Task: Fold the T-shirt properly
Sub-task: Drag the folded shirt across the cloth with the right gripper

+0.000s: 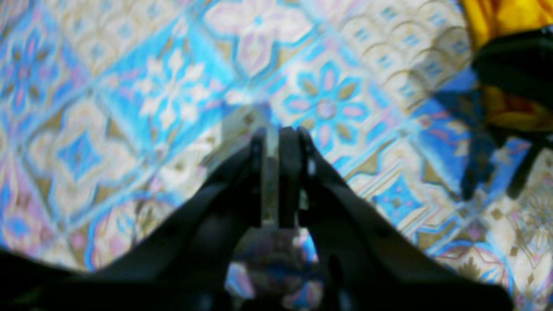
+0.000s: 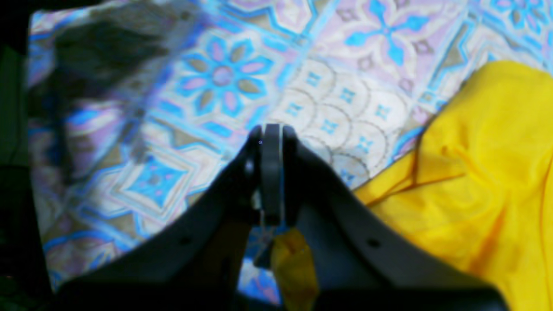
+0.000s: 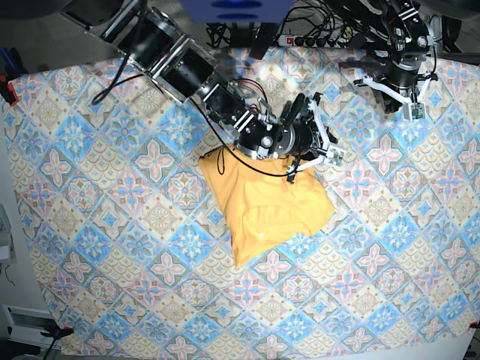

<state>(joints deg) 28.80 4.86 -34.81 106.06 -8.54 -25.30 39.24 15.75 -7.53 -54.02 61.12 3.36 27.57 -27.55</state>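
base view: t-shirt [image 3: 266,210] lies mid-worktop [image 3: 112,225], bare tablecloth all round; right hand [image 3: 330,155] pressed together beside its edge, left hand [image 3: 412,105] pressed together too, well away from it. wrist views blurred.

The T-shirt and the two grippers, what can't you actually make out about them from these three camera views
- T-shirt, base view: its upper edge is covered by the right arm, so collar and sleeves cannot be told.
- Right gripper, right wrist view: shut; a yellow scrap shows below the fingers, but blur hides whether it is pinched.
- Left gripper, left wrist view: shut, blurred; the T-shirt is cut off at the frame's top right corner.
- Left gripper, base view: shut over bare tablecloth, clear of the T-shirt.
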